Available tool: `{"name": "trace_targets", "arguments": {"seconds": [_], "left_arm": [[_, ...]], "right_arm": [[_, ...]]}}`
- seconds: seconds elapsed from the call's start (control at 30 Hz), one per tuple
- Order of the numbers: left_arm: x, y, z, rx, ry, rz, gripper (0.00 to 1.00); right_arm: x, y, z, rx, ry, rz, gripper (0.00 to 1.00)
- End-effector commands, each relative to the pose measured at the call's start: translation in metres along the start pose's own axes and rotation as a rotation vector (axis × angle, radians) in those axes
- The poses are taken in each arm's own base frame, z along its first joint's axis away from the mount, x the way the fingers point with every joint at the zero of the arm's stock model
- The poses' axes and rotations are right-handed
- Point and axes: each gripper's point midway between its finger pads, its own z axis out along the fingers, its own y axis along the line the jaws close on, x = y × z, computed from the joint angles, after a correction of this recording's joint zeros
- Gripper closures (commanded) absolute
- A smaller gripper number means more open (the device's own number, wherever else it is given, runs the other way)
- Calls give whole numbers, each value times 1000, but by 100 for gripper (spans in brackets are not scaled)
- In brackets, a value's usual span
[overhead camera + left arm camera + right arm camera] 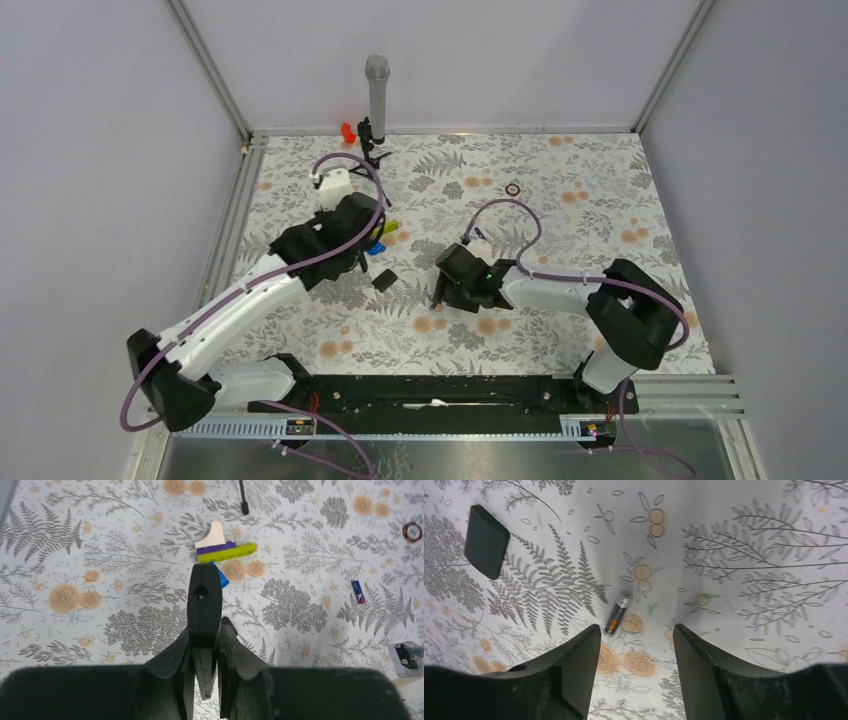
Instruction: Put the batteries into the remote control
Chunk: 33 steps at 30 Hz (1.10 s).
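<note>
My left gripper point(207, 640) is shut on the remote control point(204, 600), a slim black bar that I see end-on, sticking forward between the fingers above the table. In the top view the left gripper point(365, 255) is left of centre and the remote is mostly hidden by it. My right gripper point(636, 628) is open and empty, low over the table. A black battery with an orange end point(617, 613) lies just ahead of its left finger. In the top view the right gripper point(440, 290) is near the centre. A small blue-purple battery point(358, 591) lies to the right.
A small flat black square piece point(486, 541) lies on the floral cloth, also in the top view point(382, 281). Green, purple and white pieces point(227, 550) lie ahead of the remote. A grey microphone point(377, 95) stands at the back. A small ring point(513, 188) lies at the back right.
</note>
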Motion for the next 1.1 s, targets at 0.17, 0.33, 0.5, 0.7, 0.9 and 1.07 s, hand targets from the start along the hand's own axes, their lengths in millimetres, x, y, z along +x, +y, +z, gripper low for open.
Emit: {"name": "trace_targets", "arguments": {"seconds": [0.17, 0.33, 0.5, 0.7, 0.9, 1.07], "left_arm": [[-38, 31, -22, 26, -203, -101, 100], [-33, 45, -24, 22, -216, -97, 100], [-31, 56, -25, 6, -234, -113, 100], [-31, 59, -28, 9, -242, -122, 100], [-24, 52, -24, 32, -212, -112, 100], [-13, 24, -15, 148, -136, -104, 100]], "right_arm": [[-3, 14, 17, 167, -47, 57, 39], [3, 5, 24, 321, -29, 48, 43], [11, -12, 17, 489, -70, -12, 51], [10, -11, 17, 553, -107, -78, 70], [1, -15, 11, 547, -153, -136, 92], [-26, -8, -11, 444, -262, -183, 95]]}}
